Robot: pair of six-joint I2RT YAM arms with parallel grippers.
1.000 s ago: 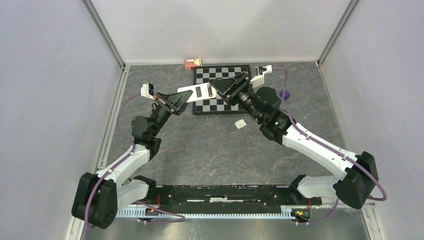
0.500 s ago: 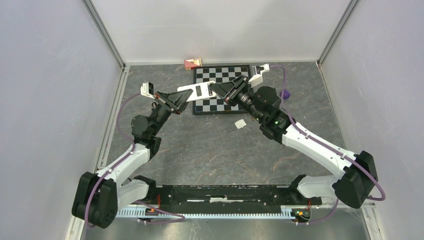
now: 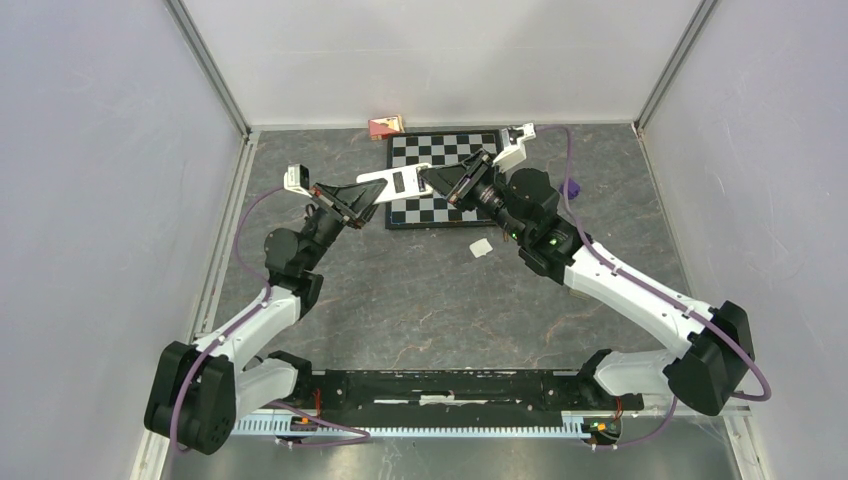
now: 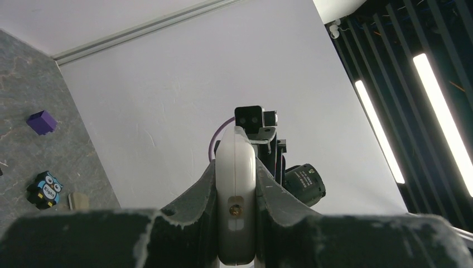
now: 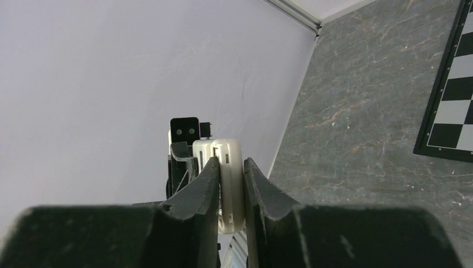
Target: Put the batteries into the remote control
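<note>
The left gripper and right gripper each clamp one end of the slim white plastic remote control, over the left edge of the black-and-white checkerboard.

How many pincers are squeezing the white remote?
2. The left pincer clamps the remote at its left end as the top view shows it. The right pincer clamps its right end, by the checkerboard. No other pincers are in view.

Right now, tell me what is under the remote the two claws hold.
From above, the remote hangs over the chessboard's left edge and grey table. The squares beneath it, the left claw and the right claw are covered.
</note>
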